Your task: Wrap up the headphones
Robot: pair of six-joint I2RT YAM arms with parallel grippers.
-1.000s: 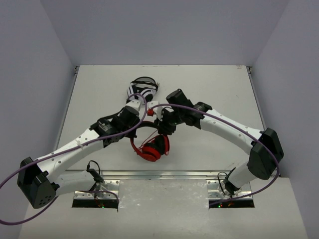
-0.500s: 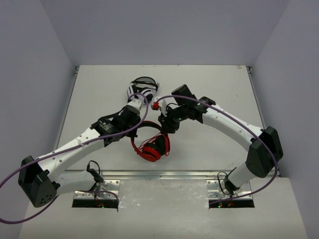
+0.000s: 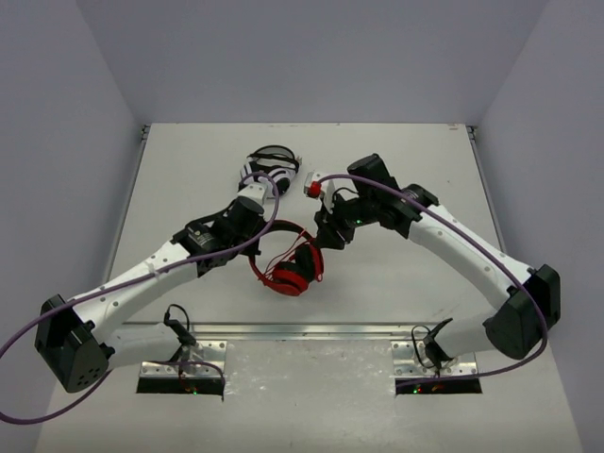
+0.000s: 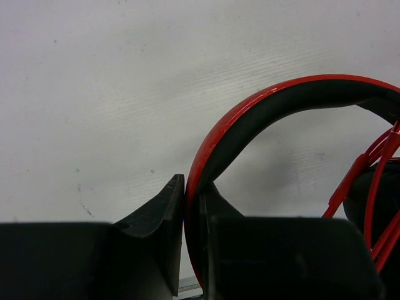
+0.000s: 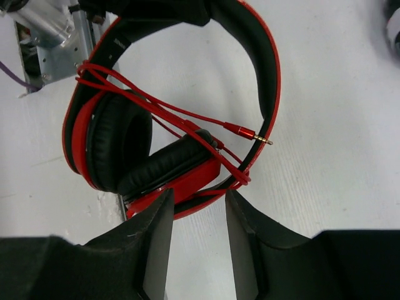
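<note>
The left gripper (image 4: pixel 187 200) has its jaws closed on the headband of the headphones (image 3: pixel 288 269), which it holds up above the bench (image 3: pixel 189 160); its wrist view cuts off the ear cups. The cord (image 5: pixel 209 120) lies looped across the ear pads, plug (image 5: pixel 247 132) free, and the right gripper (image 5: pixel 197 206) hangs over them, jaws apart and empty.

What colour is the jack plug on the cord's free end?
The jack plug has a red barrel and gold tip; right wrist view shows it best.
</note>
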